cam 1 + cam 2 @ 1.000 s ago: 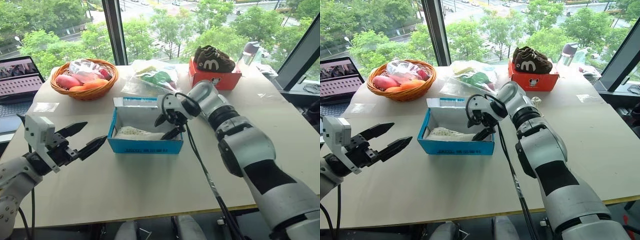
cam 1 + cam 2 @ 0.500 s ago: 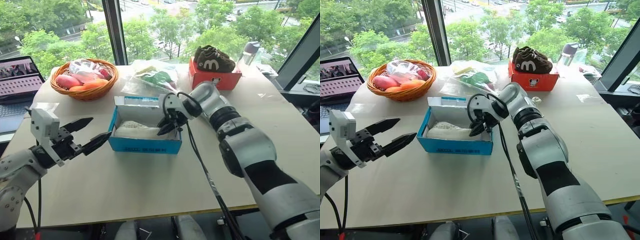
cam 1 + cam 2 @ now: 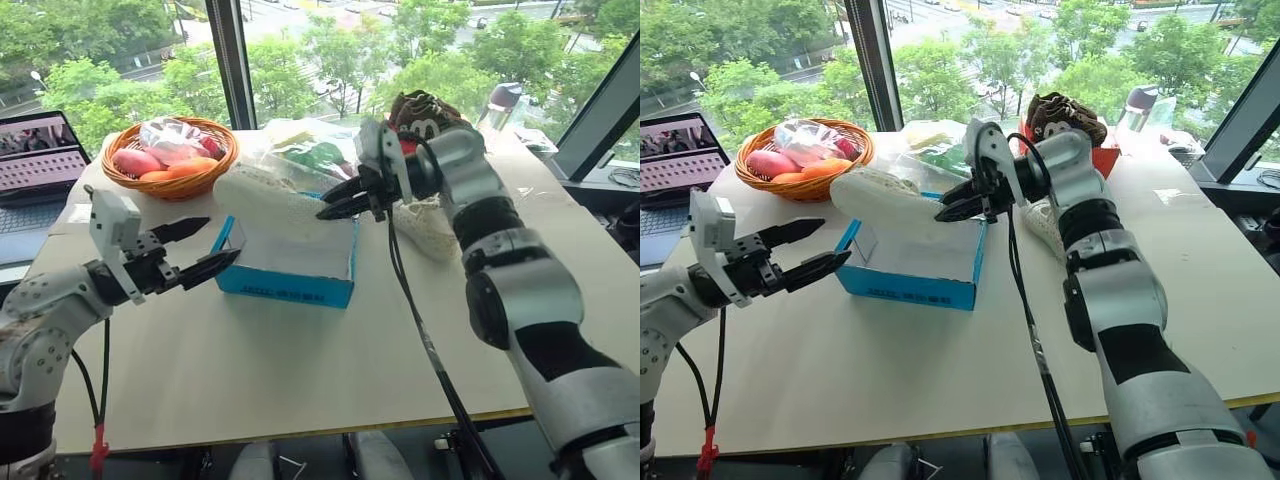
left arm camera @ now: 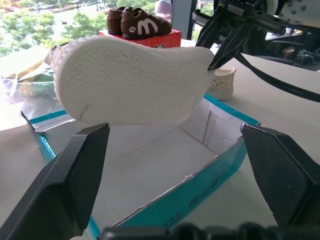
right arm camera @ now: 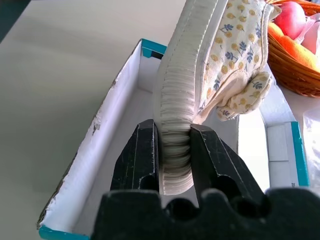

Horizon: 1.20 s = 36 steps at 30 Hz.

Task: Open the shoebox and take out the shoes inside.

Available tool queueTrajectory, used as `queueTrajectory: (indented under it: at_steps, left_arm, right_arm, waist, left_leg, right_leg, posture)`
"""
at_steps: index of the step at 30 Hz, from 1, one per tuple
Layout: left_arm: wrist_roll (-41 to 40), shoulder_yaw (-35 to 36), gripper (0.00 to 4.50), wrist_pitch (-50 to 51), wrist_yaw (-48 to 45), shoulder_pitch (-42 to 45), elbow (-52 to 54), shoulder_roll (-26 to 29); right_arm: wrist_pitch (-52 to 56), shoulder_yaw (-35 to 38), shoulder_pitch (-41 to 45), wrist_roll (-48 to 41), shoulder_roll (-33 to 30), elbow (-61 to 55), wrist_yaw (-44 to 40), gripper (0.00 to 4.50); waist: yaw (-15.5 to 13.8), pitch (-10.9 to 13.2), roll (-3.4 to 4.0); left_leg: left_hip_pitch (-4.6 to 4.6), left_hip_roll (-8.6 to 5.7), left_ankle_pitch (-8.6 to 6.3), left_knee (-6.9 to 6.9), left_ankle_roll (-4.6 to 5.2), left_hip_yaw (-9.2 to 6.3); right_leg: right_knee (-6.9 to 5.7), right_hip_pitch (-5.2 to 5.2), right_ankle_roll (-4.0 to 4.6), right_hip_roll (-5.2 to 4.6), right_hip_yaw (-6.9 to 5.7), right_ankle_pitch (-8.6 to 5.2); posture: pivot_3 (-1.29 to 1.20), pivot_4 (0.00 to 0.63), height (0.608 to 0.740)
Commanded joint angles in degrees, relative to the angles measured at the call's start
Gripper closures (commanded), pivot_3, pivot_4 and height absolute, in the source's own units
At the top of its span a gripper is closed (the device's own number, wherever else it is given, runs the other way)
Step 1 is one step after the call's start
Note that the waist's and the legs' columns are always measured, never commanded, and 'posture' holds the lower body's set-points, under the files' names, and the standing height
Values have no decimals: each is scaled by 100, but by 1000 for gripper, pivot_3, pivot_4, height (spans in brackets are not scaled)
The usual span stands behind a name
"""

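The blue shoebox (image 3: 290, 290) stands open in the middle of the table, its white inside bare. My right gripper (image 3: 325, 210) is shut on the heel end of one cream shoe (image 3: 265, 200) and holds it level above the box, sole toward me. In the right wrist view the fingers (image 5: 140, 155) pinch the ribbed sole of this shoe (image 5: 185, 75). The other cream shoe (image 3: 430, 228) lies on the table just right of the box. My left gripper (image 3: 218, 243) is open at the box's left end, with nothing between its fingers.
A wicker basket (image 3: 170, 185) of fruit sits at the back left, with a laptop (image 3: 35, 150) beyond the table's left edge. A plastic bag (image 3: 310, 150) lies behind the shoebox. Dark brown shoes (image 3: 425, 110) and a bottle (image 3: 500, 100) stand at the back right.
My right gripper closed on the shoe inside the box and raised it out, swinging it up and level. My left gripper came closer to the box's left end, still open.
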<state>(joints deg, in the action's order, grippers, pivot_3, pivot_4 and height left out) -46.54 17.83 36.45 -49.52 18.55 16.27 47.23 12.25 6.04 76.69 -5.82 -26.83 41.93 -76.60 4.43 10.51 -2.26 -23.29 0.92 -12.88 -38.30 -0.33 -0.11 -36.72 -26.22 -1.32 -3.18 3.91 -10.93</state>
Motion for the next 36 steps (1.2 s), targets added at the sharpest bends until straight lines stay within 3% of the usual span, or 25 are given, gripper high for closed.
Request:
queueTrajectory:
  at_steps: [1,6,11,19,26,33,36]
  left_arm:
    - [201,-292,0,-159,-290,406,-339,-3]
    - [507,-848,0,-325,-680,1159,-1008,-273]
    - [733,-1145,0,-399,-934,1661,-1392,-519]
    - [537,-800,0,-228,-820,1481,-1127,-557]
    - [382,-341,0,45,-488,931,-469,-380]
    - [234,-34,0,225,-228,599,-37,-259]
    - [180,113,0,274,-122,443,122,-210]
  right_arm:
    - [339,701,-151,211,-941,-1074,1786,3921]
    - [-331,90,-1349,2052,-2607,-1417,3624,3921]
    - [-926,-323,-2267,2791,-3115,-1378,4669,3921]
    - [-2288,-1190,-3030,3529,-2810,-284,6125,3921]
    - [-2708,-2254,-2477,4402,-2257,853,6760,3921]
    - [-2880,-2745,-1805,4637,-1635,1958,7185,3921]
    - [-3055,-2826,-1666,4519,-1396,2340,6896,3921]
  waist:
    - [-97,0,0]
    - [-246,-5,-8]
    - [-90,0,2]
    - [111,0,1]
    - [137,0,1]
    - [117,-1,1]
    - [116,-1,0]
  left_leg:
    - [2,0,0,2,0,0]
    - [-3,-12,0,3,0,4]
    - [-10,-15,1,3,2,35]
    - [5,-10,9,15,16,32]
    - [3,-17,15,12,21,35]
    - [3,-18,15,12,20,34]
    - [2,-18,15,12,20,32]
  right_leg:
    - [4,2,-2,1,-1,-1]
    - [32,14,-10,-6,-4,-8]
    - [63,9,-24,-12,26,1]
    - [50,12,-20,-2,35,4]
    - [60,13,-36,-3,58,15]
    - [62,15,-38,-4,57,17]
    - [64,16,-38,-4,55,18]
  posture:
    - [0,150,740]
    - [0,150,740]
    - [0,150,740]
    - [0,150,740]
    - [0,150,740]
    - [0,150,740]
    - [0,150,740]
